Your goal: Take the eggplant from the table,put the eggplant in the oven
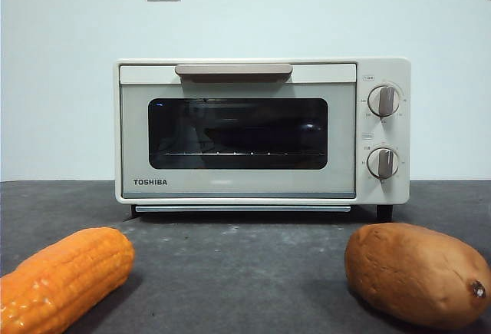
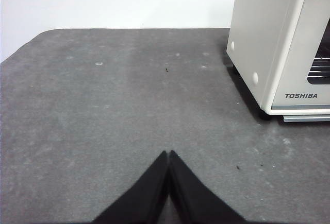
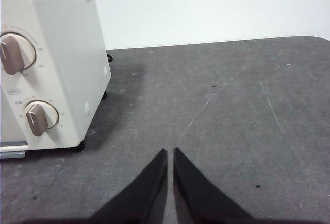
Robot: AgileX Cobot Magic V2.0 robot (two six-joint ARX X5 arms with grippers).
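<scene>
The cream-white TOSHIBA oven (image 1: pixel 238 186) stands at the back of the dark grey table (image 1: pixel 245 265) with its glass door closed and the beige handle (image 1: pixel 234 69) at the top. A wire rack shows dimly behind the glass. The eggplant shows dimly on the rack. My left gripper (image 2: pixel 168 153) hangs shut over bare table to one side of the oven (image 2: pixel 268 38), holding nothing. My right gripper (image 3: pixel 170 151) is shut and holds nothing, over bare table on the knob side of the oven (image 3: pixel 67 54).
An orange corn cob (image 1: pixel 65 276) lies at the front left and a brown sweet potato (image 1: pixel 418 272) at the front right. Two round knobs (image 1: pixel 383 101) sit on the oven's right panel. A white wall stands behind.
</scene>
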